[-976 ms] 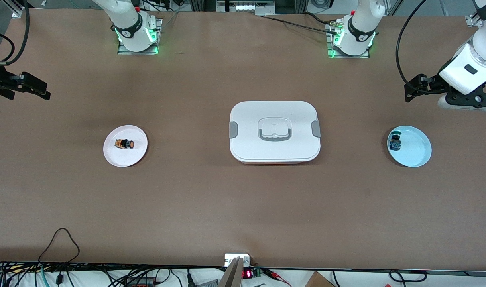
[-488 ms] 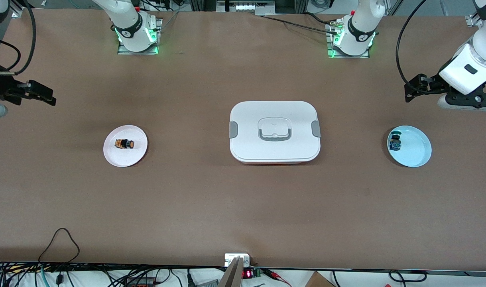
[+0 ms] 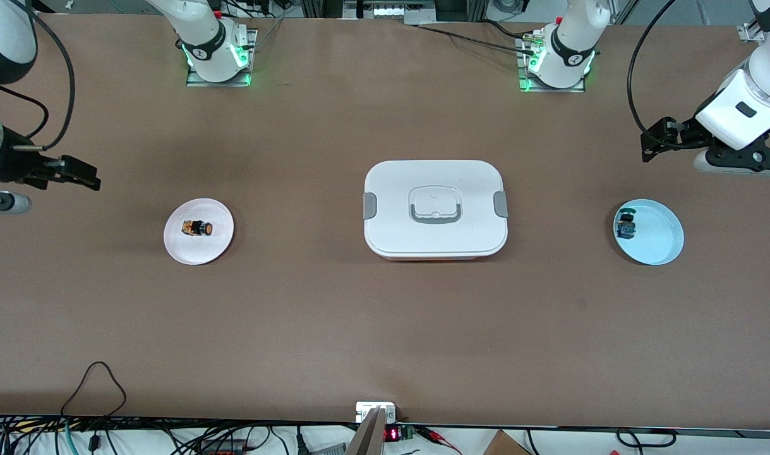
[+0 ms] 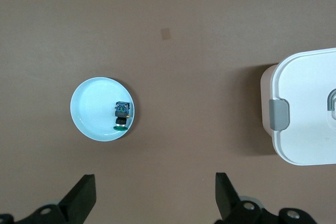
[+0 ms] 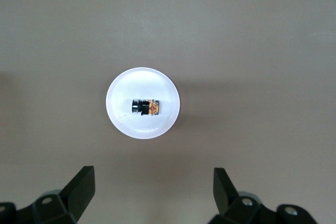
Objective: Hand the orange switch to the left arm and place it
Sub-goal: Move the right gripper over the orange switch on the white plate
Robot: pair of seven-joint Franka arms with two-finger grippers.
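The orange switch (image 3: 197, 227) lies on its side on a small white plate (image 3: 182, 246) toward the right arm's end of the table. The right wrist view looks straight down on the switch (image 5: 147, 107) and plate (image 5: 119, 121). My right gripper (image 3: 88, 177) hangs open and empty over bare table beside that plate; its fingers stand wide apart (image 5: 152, 192). The white box (image 3: 435, 208) sits shut in the middle of the table. My left gripper (image 3: 651, 140) waits open and empty (image 4: 155, 198) over the table at the left arm's end.
A light blue plate (image 3: 662, 237) at the left arm's end holds a blue switch (image 3: 626, 224) with a dark teal cap. The left wrist view shows that plate (image 4: 92, 114), the blue switch (image 4: 122, 115) and one latched end of the box (image 4: 310, 108). Cables run along the table's front edge.
My right gripper has come in from the table's end toward the white plate, still open. The left arm, both switches and the box have not moved.
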